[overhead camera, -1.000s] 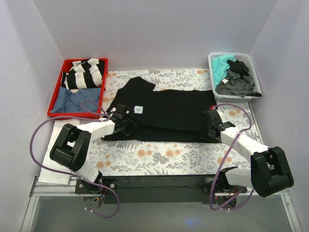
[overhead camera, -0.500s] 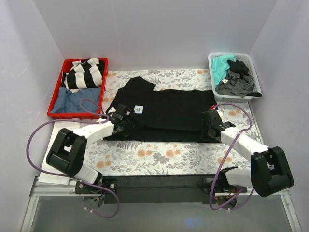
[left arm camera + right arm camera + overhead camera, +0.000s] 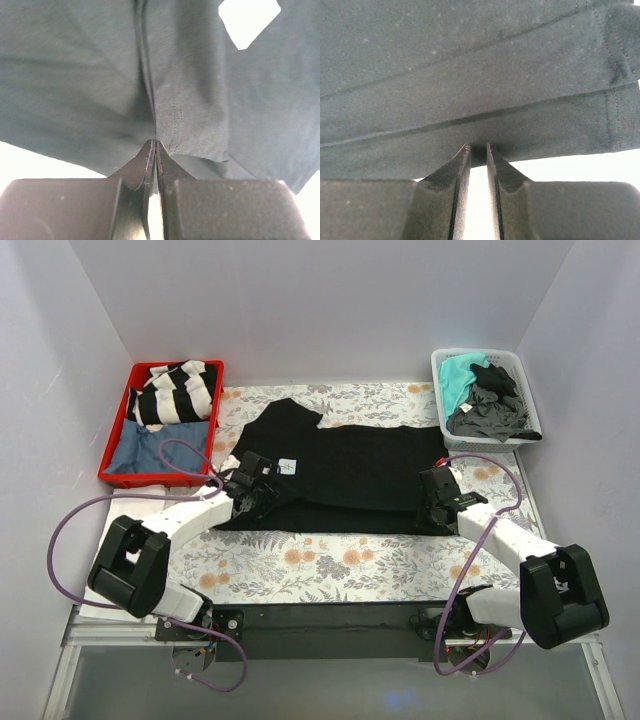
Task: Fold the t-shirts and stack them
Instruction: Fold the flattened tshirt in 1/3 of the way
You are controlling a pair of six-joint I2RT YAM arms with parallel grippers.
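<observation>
The black t-shirt [image 3: 350, 465] lies partly folded across the flowered table, its white neck label [image 3: 288, 466] facing up. My left gripper [image 3: 264, 487] is at the shirt's near left part. In the left wrist view its jaws [image 3: 154, 143] are closed tip to tip on a seamed fold of the black cloth [image 3: 75, 75]. My right gripper [image 3: 432, 492] is at the shirt's near right edge. In the right wrist view its jaws [image 3: 476, 146] stand a narrow gap apart, at the layered hem [image 3: 470, 60]. A teal shirt [image 3: 458, 375] and a dark grey shirt [image 3: 490, 415] lie in the basket.
A white basket [image 3: 437, 358] stands at the back right. A red tray [image 3: 113, 455] at the back left holds a striped cloth [image 3: 180, 390] and a blue cloth [image 3: 150, 448]. A white sheet [image 3: 105, 580] lies at the near left. Purple cables loop beside both arms.
My left gripper has moved a little away and to the left, taking the shirt's near left fold with it. The right gripper has stayed in place.
</observation>
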